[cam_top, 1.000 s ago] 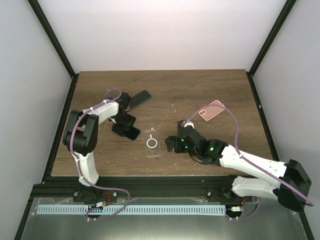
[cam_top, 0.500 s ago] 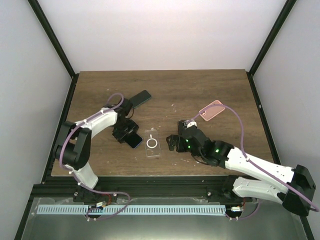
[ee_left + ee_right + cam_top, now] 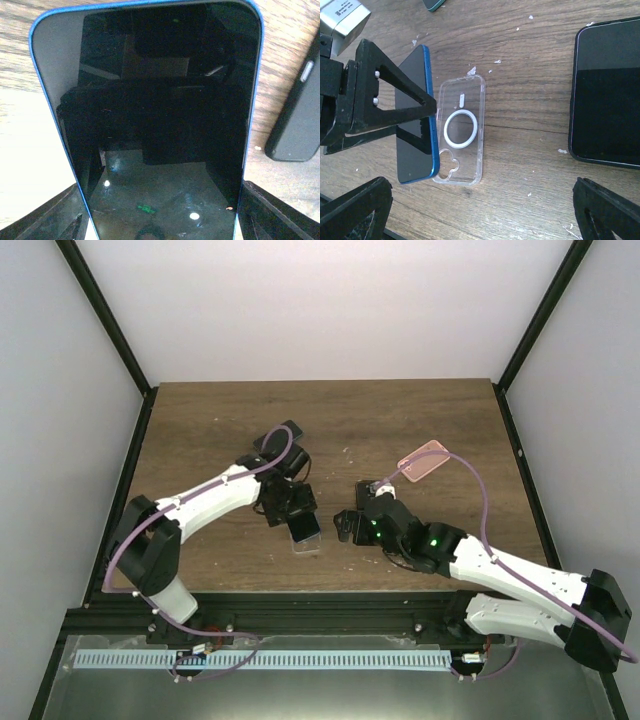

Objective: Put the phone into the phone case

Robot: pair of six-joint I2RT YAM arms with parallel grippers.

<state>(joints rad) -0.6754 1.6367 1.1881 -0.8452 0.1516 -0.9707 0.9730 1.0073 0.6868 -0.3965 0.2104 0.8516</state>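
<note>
Your left gripper [image 3: 292,512] is clamped across the width of the blue-edged phone [image 3: 412,135], one finger on each long side. The phone hangs tilted along the left long edge of the clear case [image 3: 462,132], and their long axes run parallel, near to far. You cannot tell whether the phone's edge touches the case rim. The likely next move is to shift the phone a little right, level it, then lower it into the case. Your right gripper [image 3: 345,527] stands spread wide and empty just right of the case, close enough to steady it.
</note>
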